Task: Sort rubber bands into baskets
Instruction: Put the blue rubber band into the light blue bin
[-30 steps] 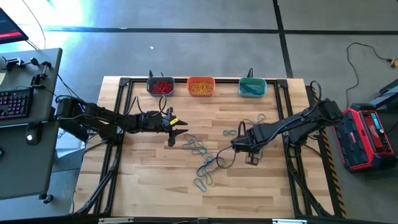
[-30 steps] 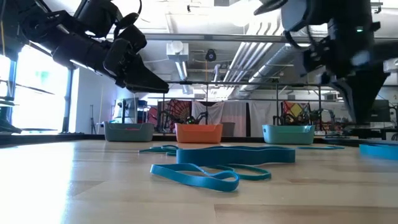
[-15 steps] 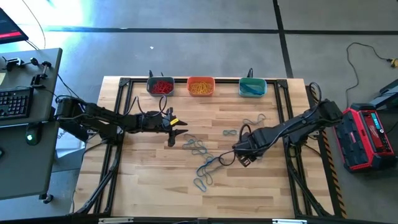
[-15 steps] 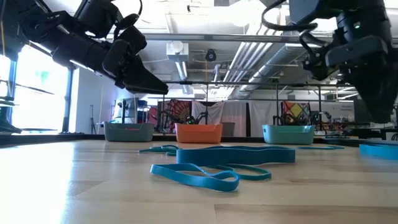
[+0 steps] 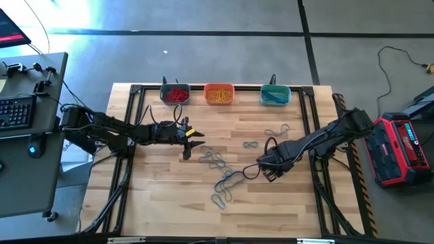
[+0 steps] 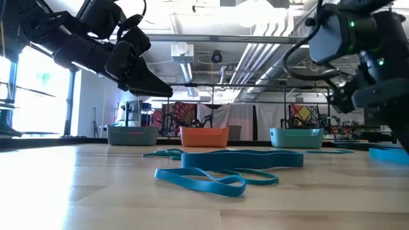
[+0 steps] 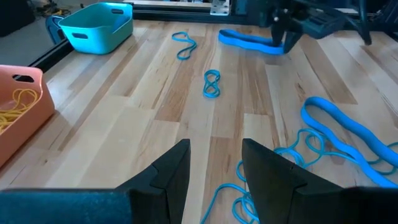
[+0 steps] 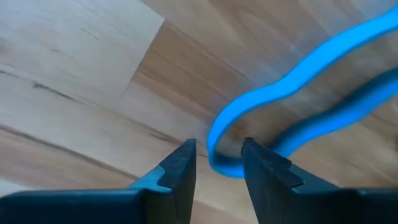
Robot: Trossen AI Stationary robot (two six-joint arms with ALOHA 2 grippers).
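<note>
Right gripper (image 8: 217,163) open astride blue band (image 8: 273,93) — table (image 8: 74,74); bare.

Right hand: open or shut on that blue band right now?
Open. In its wrist view the right hand has a gap between its fingers, and the blue rubber band lies on the wood, its loop end in the gap.

Three baskets (image 5: 218,94) line the table's (image 5: 163,190) far edge; rubber bands (image 5: 220,177) lie scattered mid-table, nearer its right edge.

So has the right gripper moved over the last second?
Yes. In the high view the right gripper has shifted slightly toward the table's near edge, farther from the teal basket, with fingers open over a blue band.
</note>
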